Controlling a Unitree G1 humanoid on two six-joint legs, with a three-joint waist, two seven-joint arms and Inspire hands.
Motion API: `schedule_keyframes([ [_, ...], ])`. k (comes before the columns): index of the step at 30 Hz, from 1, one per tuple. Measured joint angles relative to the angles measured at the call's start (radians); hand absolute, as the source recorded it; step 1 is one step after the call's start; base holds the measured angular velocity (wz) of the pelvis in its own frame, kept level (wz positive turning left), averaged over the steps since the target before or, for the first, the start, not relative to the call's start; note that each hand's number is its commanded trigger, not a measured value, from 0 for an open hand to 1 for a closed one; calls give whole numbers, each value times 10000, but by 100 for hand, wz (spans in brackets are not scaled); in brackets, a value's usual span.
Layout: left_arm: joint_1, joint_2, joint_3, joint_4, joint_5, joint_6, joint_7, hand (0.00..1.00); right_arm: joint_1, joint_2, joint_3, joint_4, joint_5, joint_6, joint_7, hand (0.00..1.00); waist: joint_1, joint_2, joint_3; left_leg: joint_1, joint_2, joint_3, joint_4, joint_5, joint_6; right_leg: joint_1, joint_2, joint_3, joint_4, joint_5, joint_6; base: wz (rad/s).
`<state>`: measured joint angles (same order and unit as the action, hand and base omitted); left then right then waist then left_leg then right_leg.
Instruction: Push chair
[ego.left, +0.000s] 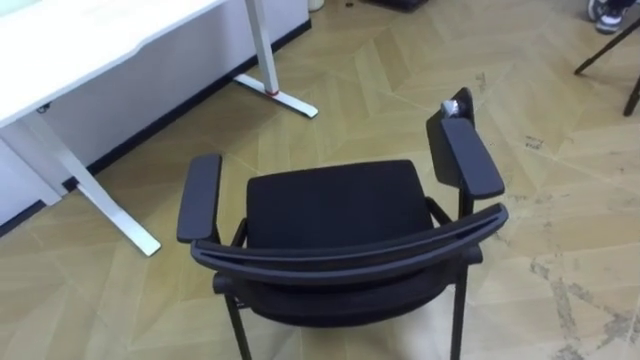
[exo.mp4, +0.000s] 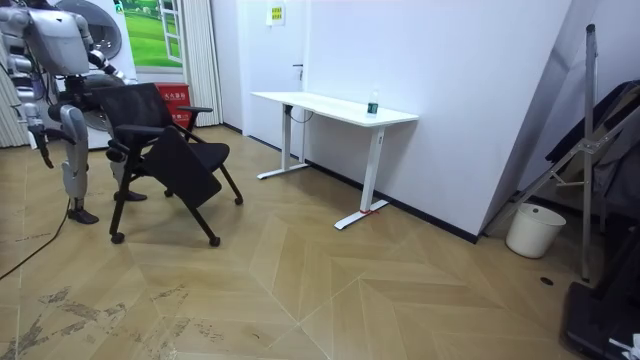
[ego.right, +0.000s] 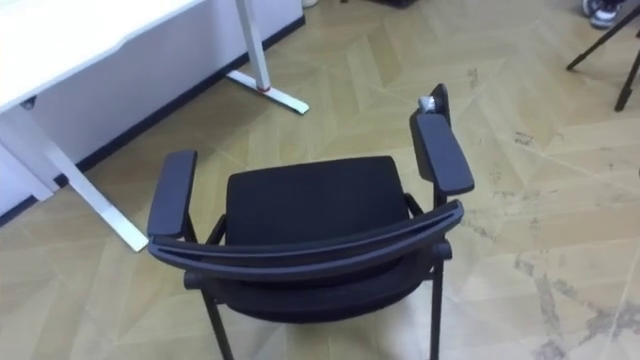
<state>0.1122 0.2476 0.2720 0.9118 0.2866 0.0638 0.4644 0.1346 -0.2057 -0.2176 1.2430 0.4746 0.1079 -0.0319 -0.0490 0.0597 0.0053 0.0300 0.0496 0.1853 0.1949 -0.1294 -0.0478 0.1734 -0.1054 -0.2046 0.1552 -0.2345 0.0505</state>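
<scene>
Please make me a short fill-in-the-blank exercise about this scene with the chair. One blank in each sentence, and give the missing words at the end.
1. The chair is ___ in colour.
2. The robot stands ___ the chair, not in front of it.
3. The desk, to the chair's left in the eye views, is ___ in colour.
4. Nothing lies on the chair: it is ___.

Missing words: black; behind; white; empty.
</scene>
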Motion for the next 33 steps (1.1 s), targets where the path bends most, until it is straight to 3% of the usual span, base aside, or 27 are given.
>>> schedule_keyframes([
  [3, -88, 26, 8, -1197, 735, 62, 1, 0, 30, -34, -7, -69, 15, 18, 6, 0, 6, 101, 0, -9, -13, 5, -48, 1, -1, 5, -1, 1, 15, 2, 0, 0],
  [9, -154, 22, -232, -3356, 2054, 109, -9, 0, -224, 15, 2, -70, 43, -82, 213, 0, -56, -26, -12, -89, -45, -36, -29, -5, -8, -8, -17, -40, -48, 2, 1, 2],
  [11, -178, -79, -586, -4388, 2608, 249, -133, 0, -299, 105, 19, -51, 81, -74, 336, 0, -117, -65, -60, -110, -62, -118, -22, -5, -8, 0, -21, -90, -47, 1, 2, 8],
  [16, -146, -92, -1630, -6299, 3766, 244, -450, 0, -433, 139, 314, -52, 86, -136, 512, 0, -159, -195, -65, -142, -83, -256, -19, -4, -8, 32, -15, -123, -31, 4, 3, 6],
  [22, -143, -91, -2300, -7329, 4358, 246, -1444, 0, -458, 139, 488, 352, 83, -252, 701, 0, -376, -147, -89, -201, -80, -336, 47, -4, -7, 23, 0, -185, -19, 10, -5, 3],
  [28, -162, -86, -2769, -8171, 4823, 415, -2212, 0, -543, 156, 492, 477, 51, -207, 569, 0, -592, -118, -56, -313, -81, -331, 82, -9, 1, -103, -6, -112, -25, 8, -5, -2],
  [31, -169, 68, -2869, -8426, 4971, 555, -2632, 0, -539, 171, 817, 469, 94, -229, 591, 0, -633, -31, -80, -372, -82, -344, 95, -9, 1, -142, -13, -116, -31, 9, -5, 1],
  [33, -174, 92, -2928, -8647, 5175, 640, -2957, 0, -575, 179, 983, 470, 93, -233, 725, 0, -639, -69, -41, -398, -85, -391, 95, -8, 1, -137, -7, -159, -34, 9, -4, 8],
])
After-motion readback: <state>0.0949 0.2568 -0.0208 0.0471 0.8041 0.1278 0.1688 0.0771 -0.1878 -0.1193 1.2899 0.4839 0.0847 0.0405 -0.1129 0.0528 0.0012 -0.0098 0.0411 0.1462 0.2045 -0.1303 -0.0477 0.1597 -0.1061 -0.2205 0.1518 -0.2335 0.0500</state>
